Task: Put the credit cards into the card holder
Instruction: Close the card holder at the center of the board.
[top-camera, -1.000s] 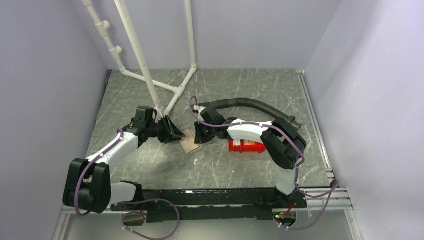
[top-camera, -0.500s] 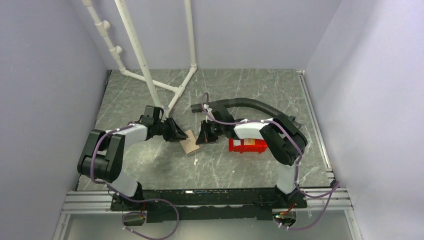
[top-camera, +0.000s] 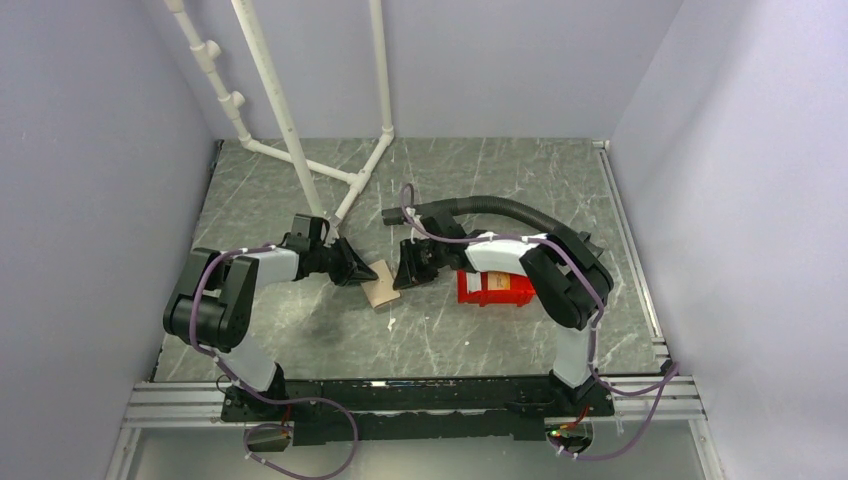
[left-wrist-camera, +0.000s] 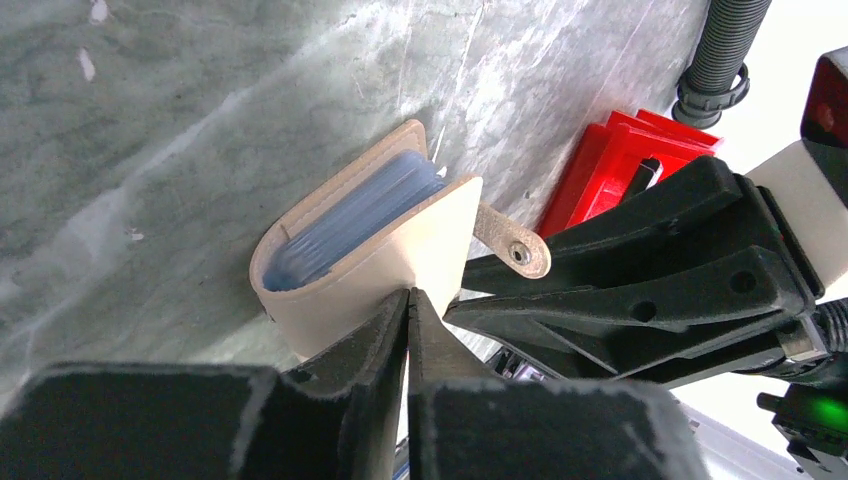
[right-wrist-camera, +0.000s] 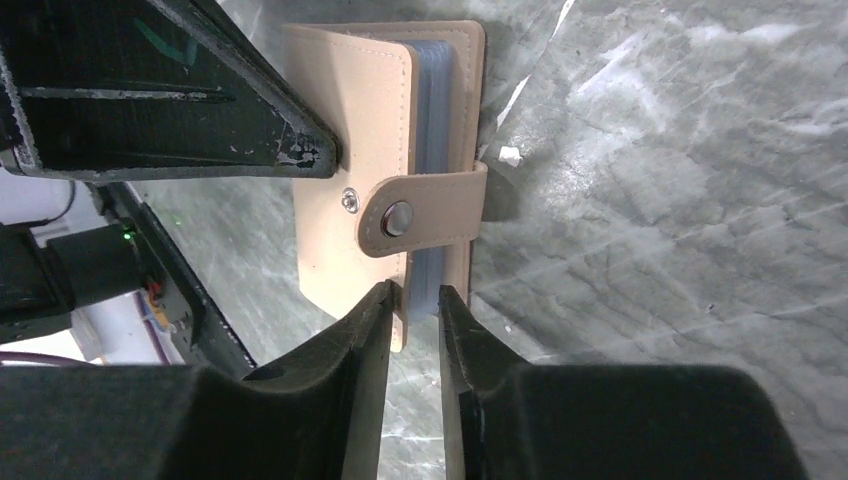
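The card holder (top-camera: 380, 283) is a tan folded wallet lying mid-table between both grippers. Its bluish inner pockets (left-wrist-camera: 350, 215) show at the edge, and its snap strap (right-wrist-camera: 420, 215) lies loose over the front cover. My left gripper (top-camera: 357, 271) is shut, its tips (left-wrist-camera: 408, 296) pressed against the front cover's face. My right gripper (top-camera: 408, 272) straddles the holder's opposite edge (right-wrist-camera: 413, 295), fingers opening at the front cover and pocket stack. No loose credit cards show; I cannot tell whether any are in the pockets.
A red plastic bin (top-camera: 495, 290) stands just right of the right gripper, partly under its arm. White pipes (top-camera: 300, 150) run across the back left. A small white scrap (top-camera: 390, 322) lies near the holder. Walls close both sides.
The left arm has folded up and drawn its elbow toward the holder. The right gripper has tilted slightly. The holder has stayed almost in place between the two grippers.
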